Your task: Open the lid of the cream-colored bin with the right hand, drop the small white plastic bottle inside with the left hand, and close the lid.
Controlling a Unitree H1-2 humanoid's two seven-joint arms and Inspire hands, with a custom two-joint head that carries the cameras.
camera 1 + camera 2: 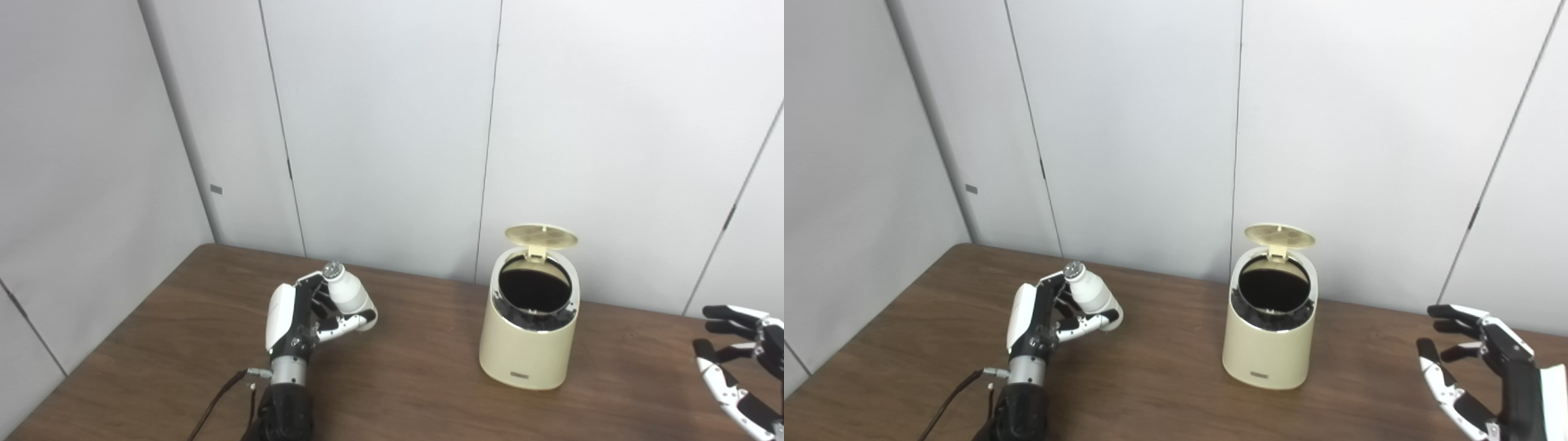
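In the left eye view, the left hand [300,318] is raised above the brown table [398,380], its fingers curled around the small white bottle [346,293], which tilts with its silver-grey cap toward the upper left. A thin dark cable trails from the wrist toward the bottom edge. Well to the right of that hand stands the cream-colored bin [530,340], upright on the table, its lid [541,236] swung up and back on the rear hinge so the dark interior shows. The right hand [738,364] sits at the far right edge, partly cut off by the frame, fingers spread apart and holding nothing, well apart from the bin. In the right eye view, the left hand [1041,321] again clasps the bottle [1091,294] between fingers and thumb, clear of the table [1151,386]. The bin [1271,343] stands near the middle with its lid [1279,235] raised and a small label low on its front. The right hand [1488,367] shows more fully here, palm turned toward the bin, fingers [1454,312] splayed and empty. Pale wall panels stand behind the table.
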